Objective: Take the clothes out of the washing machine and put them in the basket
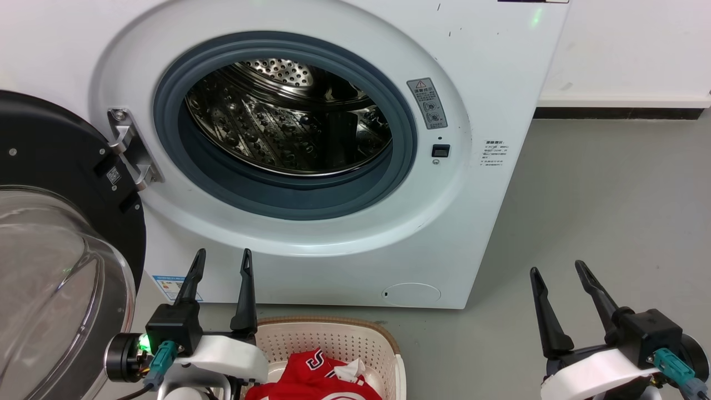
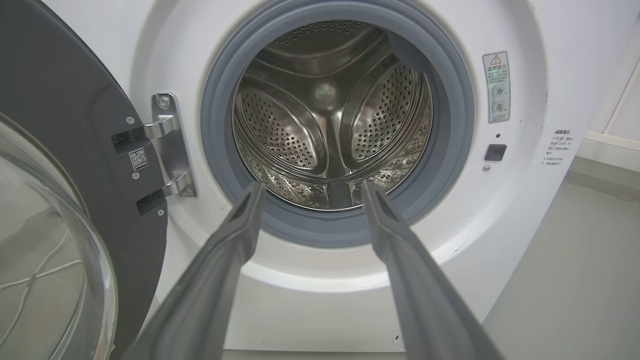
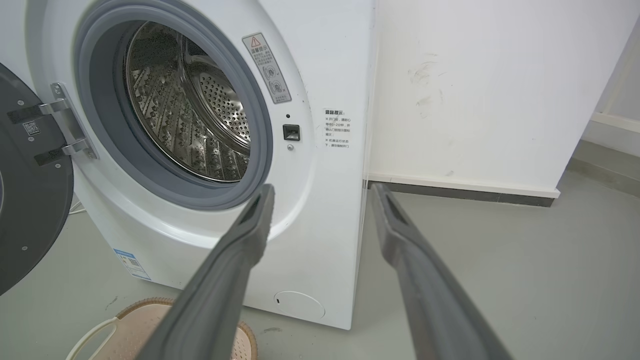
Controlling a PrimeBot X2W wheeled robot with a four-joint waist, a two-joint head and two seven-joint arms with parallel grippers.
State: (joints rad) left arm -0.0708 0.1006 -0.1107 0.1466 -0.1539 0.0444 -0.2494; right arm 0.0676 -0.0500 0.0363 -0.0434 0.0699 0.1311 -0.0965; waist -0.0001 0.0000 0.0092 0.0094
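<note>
The white washing machine (image 1: 489,72) stands ahead, its black-framed glass door (image 1: 50,266) swung open to the left. Its steel drum (image 1: 289,116) looks bare inside, also from the left wrist view (image 2: 330,115). Red clothes (image 1: 316,378) with white lettering lie in the cream basket (image 1: 333,333) on the floor in front of the machine. My left gripper (image 1: 222,255) hovers open just left of the basket, fingers pointing at the machine. At the lower right, over bare floor, my right gripper (image 1: 558,269) is open too. Each wrist view shows nothing between the fingers.
Grey floor (image 1: 611,211) stretches to the right of the machine, up to a white wall with a dark skirting strip (image 1: 622,113). The open door's glass bowl bulges out at the lower left, close to my left arm. The basket's brown rim (image 3: 145,305) shows at the lower left of the right wrist view.
</note>
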